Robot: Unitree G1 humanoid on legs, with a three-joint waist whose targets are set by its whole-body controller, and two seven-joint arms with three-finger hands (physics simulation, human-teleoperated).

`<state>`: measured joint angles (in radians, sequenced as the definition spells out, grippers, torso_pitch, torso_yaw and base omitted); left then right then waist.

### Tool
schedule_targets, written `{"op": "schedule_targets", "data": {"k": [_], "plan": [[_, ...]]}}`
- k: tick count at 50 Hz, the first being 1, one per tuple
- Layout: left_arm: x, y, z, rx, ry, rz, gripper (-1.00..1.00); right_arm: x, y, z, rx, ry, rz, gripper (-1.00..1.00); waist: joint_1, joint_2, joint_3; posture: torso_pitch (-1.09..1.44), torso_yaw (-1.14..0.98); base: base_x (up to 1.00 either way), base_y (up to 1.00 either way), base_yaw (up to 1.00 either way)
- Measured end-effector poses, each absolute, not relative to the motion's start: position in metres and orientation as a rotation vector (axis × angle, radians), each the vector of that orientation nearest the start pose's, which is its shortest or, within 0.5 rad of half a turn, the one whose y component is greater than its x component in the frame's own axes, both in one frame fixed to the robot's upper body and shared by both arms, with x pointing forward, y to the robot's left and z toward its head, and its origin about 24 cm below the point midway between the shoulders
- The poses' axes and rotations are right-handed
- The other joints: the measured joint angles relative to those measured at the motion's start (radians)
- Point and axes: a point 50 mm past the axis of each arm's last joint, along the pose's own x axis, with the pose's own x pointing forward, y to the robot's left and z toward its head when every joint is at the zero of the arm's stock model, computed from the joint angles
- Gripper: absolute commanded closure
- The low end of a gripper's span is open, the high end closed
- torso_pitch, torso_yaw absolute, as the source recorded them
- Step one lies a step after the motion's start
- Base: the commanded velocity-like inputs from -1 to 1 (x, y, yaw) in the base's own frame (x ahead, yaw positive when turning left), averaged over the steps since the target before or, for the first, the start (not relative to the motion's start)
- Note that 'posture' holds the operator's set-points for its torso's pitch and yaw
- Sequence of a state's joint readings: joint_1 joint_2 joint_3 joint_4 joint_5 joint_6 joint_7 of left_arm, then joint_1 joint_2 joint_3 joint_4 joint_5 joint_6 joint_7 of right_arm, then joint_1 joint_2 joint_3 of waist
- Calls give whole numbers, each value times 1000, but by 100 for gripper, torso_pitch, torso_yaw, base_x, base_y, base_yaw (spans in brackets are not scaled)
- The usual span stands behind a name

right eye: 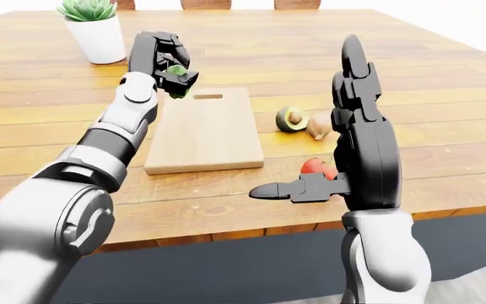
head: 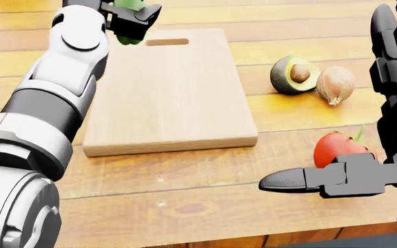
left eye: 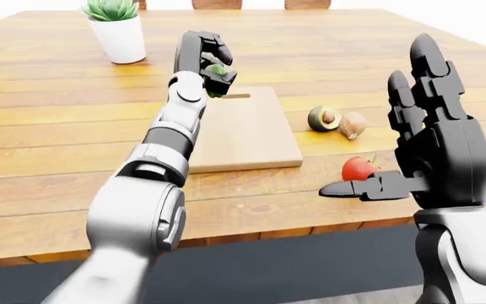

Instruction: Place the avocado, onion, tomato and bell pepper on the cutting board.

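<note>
Gripping the green bell pepper, the left hand hangs above the cutting board, over its far left corner beside the handle slot, with the fingers wrapped round the pepper so only part of it shows. The board lies bare near the middle of the desk. To the right of the board, the halved avocado and the onion lie just beside each other. Nearer the desk's near edge sits the tomato, partly behind the right hand. That hand is raised with its fingers held close together, thumb pointing left, holding nothing. A potted plant stands toward the far left corner.
</note>
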<state>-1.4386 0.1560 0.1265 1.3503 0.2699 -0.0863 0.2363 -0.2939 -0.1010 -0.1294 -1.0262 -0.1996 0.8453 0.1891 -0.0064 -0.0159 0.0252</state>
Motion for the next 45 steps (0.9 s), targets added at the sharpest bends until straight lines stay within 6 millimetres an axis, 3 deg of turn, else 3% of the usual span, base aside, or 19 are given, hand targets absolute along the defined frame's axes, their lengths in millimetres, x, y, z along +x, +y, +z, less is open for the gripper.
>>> {"op": "schedule_targets", "data": {"k": [16,19,20,24,27,32,40,44,45], "plan": [[432,109,215,326,-119,94,87,204,-168,237,-230,-447,-46,-100,-1,3,-1,0,0,0,0,0],[432,108,213,325,-116,88,76,204,-169,237,-230,-446,-49,-100,-1,3,-2,0,0,0,0,0],[432,108,213,323,-116,88,65,203,-169,237,-230,-446,-49,-100,-1,4,-2,0,0,0,0,0],[431,107,211,318,-117,82,63,203,-169,236,-231,-445,-48,-100,-1,5,-4,0,0,0,0,0],[431,105,208,315,-112,75,49,203,-169,236,-232,-446,-50,-100,0,5,-6,0,0,0,0,0],[431,106,209,318,-114,78,9,203,-170,236,-232,-446,-53,-100,-1,5,-6,0,0,0,0,0],[431,106,209,348,-131,92,2,202,-172,235,-233,-447,-56,-100,-1,7,-11,0,0,0,0,0],[430,107,206,365,-125,98,-44,202,-172,236,-234,-450,-56,-100,-2,8,-10,0,0,0,0,0],[430,108,206,368,-123,99,-70,202,-172,236,-235,-450,-55,-100,-2,8,-10,0,0,0,0,0]]}}
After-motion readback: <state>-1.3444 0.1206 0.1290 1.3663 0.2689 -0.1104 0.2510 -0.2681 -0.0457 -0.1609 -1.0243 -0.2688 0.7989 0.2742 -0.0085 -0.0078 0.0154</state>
